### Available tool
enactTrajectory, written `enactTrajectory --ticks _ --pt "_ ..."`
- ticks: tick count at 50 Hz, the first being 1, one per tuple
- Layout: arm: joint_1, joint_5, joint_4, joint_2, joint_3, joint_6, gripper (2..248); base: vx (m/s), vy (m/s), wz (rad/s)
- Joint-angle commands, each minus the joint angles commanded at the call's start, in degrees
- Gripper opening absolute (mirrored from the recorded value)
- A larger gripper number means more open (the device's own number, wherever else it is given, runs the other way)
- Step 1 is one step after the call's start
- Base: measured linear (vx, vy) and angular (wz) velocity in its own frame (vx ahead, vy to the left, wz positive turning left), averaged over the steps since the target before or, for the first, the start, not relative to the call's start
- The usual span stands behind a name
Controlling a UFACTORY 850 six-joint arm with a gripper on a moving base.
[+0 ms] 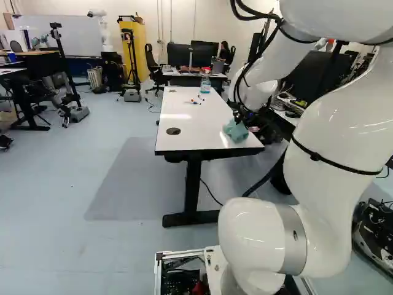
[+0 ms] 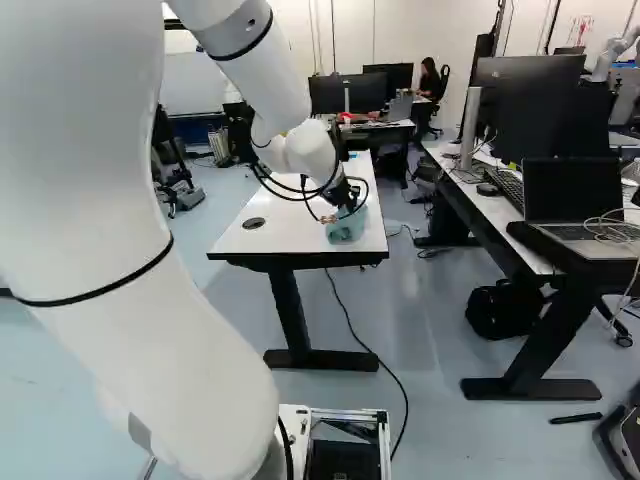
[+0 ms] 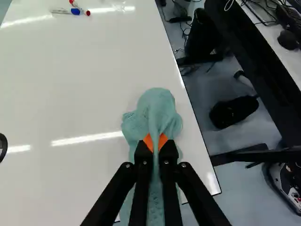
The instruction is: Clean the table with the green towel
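Gently, with my gripper (image 3: 155, 141) clamped on the green towel (image 3: 157, 110) near the table's near right corner, I should press its folds flat against the white table (image 3: 70, 103) and wipe leftward in overlapping strokes, clear of the far markers (image 3: 65, 11).

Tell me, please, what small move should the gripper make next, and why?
Probably slide the towel a little ahead over the table, toward the markers: the gripper is shut on it, and it seems to lie on the surface close to the edge.
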Motion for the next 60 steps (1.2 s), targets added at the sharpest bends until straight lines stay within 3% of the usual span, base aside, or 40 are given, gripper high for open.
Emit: enactTrajectory --ticks 19,30,31,35,36,40,41,45,46,51,52,56,57,60 --pt "-3.84 0.0 0.0 -0.27 -0.28 0.0 30 0.0 0.0 0.0" --pt "-3.84 0.0 0.0 -0.27 -0.28 0.0 30 0.0 0.0 0.0" --pt "-3.84 0.0 0.0 -0.27 -0.28 0.0 42 0.0 0.0 0.0" --pt "-3.84 0.0 0.0 -0.27 -0.28 0.0 42 0.0 0.0 0.0" --pt "-3.84 0.0 0.0 -0.27 -0.28 0.0 76 0.0 0.0 0.0" --pt "-3.84 0.0 0.0 -0.27 -0.28 0.0 76 0.0 0.0 0.0" --pt "-3.84 0.0 0.0 -0.27 -0.28 0.0 111 0.0 0.0 0.0" --pt "-3.84 0.0 0.0 -0.27 -0.28 0.0 111 0.0 0.0 0.0" --pt "-3.84 0.0 0.0 -0.27 -0.28 0.0 147 0.0 0.0 0.0" --pt "-3.84 0.0 0.0 -0.27 -0.28 0.0 147 0.0 0.0 0.0" --pt "-3.84 0.0 0.0 -0.27 -0.28 0.0 184 0.0 0.0 0.0" --pt "-3.84 0.0 0.0 -0.27 -0.28 0.0 184 0.0 0.0 0.0" --pt "-3.84 0.0 0.0 -0.27 -0.28 0.0 221 0.0 0.0 0.0" --pt "-3.84 0.0 0.0 -0.27 -0.28 0.0 221 0.0 0.0 0.0"
